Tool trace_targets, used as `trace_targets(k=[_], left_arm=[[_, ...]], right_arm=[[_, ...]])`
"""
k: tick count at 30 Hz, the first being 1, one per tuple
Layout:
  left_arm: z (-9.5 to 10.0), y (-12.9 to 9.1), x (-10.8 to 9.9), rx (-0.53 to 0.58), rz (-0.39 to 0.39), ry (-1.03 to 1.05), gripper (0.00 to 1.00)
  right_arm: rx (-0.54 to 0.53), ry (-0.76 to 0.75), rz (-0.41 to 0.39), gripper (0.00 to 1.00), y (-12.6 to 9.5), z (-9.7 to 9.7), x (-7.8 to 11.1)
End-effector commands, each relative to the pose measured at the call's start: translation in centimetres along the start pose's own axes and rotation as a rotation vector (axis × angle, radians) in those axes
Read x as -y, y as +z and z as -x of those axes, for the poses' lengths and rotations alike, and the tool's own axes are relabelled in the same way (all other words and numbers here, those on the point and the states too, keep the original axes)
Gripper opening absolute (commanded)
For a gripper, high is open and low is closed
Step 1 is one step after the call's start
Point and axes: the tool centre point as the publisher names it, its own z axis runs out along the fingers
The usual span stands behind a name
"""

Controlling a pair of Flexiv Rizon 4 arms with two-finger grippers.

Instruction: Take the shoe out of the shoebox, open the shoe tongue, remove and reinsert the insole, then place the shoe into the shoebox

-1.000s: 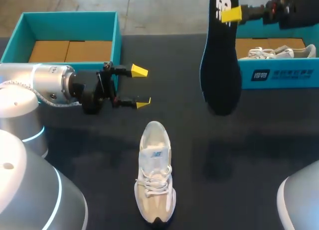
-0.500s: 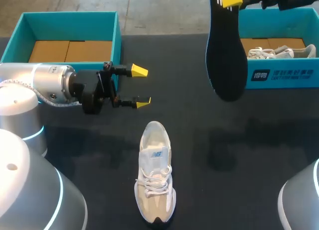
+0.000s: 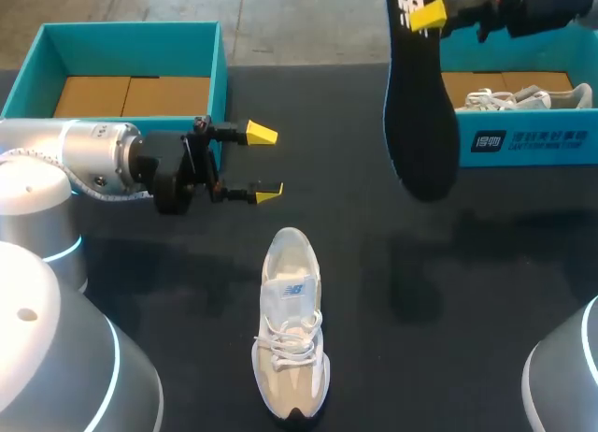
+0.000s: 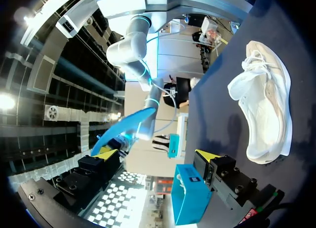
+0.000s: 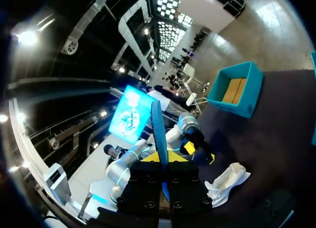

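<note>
A white and beige shoe (image 3: pixel 291 334) lies on the dark table, toe toward the near edge; it also shows in the left wrist view (image 4: pixel 266 109) and the right wrist view (image 5: pixel 227 181). My right gripper (image 3: pixel 430 16) is high at the back right, shut on the heel end of a black insole (image 3: pixel 420 114) that hangs down in the air. In the right wrist view the insole (image 5: pixel 158 134) stands edge-on between the fingers of that gripper (image 5: pixel 163 158). My left gripper (image 3: pixel 264 163) is open and empty, just behind the shoe's heel; its own view (image 4: pixel 155 154) shows nothing between the fingers.
An open teal shoebox (image 3: pixel 217 67) with a brown cardboard floor stands at the back left. A second teal shoebox (image 3: pixel 523 142) at the back right holds another white shoe (image 3: pixel 514 99). The hanging insole partly covers that box's left end.
The right gripper has lowered the insole a little, and it has swung slightly. The left arm and the shoe have not moved.
</note>
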Motion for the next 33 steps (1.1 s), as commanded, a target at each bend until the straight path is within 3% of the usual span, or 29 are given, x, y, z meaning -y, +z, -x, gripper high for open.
trace_targets(k=[1,6,25,33], left_arm=[[-0.1,0.1,0.0,0.001,0.002,0.002,1.0],[-0.1,0.1,0.0,0.001,0.002,0.002,1.0],[-0.1,0.1,0.0,0.001,0.002,0.002,1.0],[-0.1,0.1,0.0,0.001,0.002,0.002,1.0]], right_arm=[[-0.013,0.011,0.007,0.0,0.1,1.9,0.2],[-0.054,0.058,0.022,0.0,0.3,3.1,0.3],[-0.054,0.058,0.022,0.0,0.3,3.1,0.3],[-0.062,0.154,0.002,0.0,1.1,6.6,0.7]])
